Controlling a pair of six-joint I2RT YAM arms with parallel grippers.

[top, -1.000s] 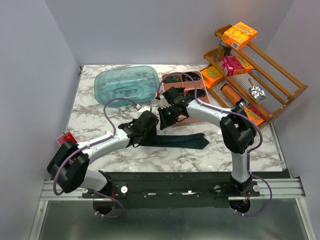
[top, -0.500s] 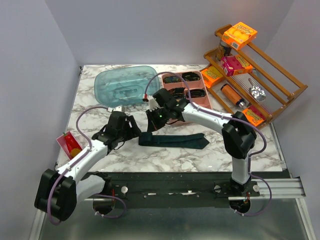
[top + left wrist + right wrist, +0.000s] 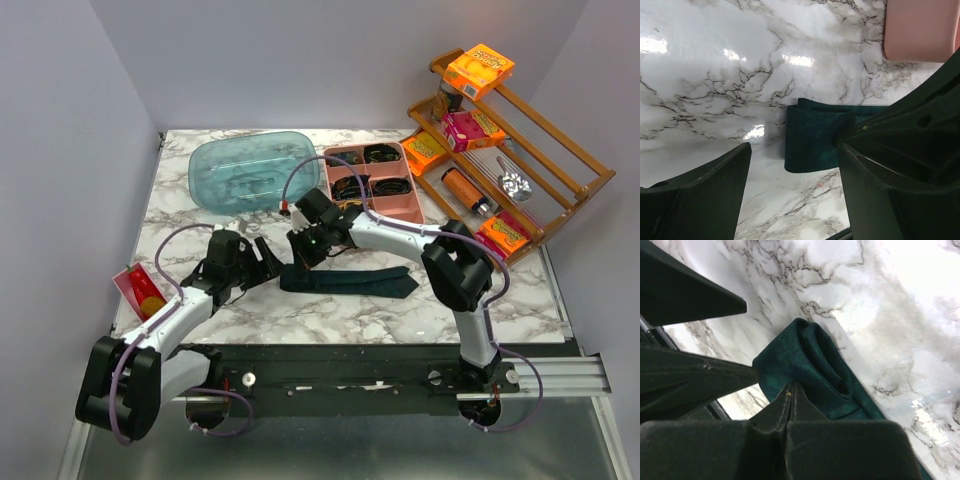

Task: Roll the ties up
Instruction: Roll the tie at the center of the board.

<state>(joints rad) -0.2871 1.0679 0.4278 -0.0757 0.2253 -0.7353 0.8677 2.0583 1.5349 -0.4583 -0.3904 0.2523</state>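
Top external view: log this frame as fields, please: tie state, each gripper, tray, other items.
tie state: teal tie lies flat on the marble, the end nearer the left arm folded over, not coiled
left gripper: open, facing the folded end
right gripper: shut, tips at the fold; grip on the fabric unclear
tray: pink tray holds dark coils
other: teal tub, wooden rack with boxes

Tie (image 3: 812, 142): length past the folded end hidden behind my right jaws. Pink tray (image 3: 920, 30) beyond the tie cut off by frame edge.
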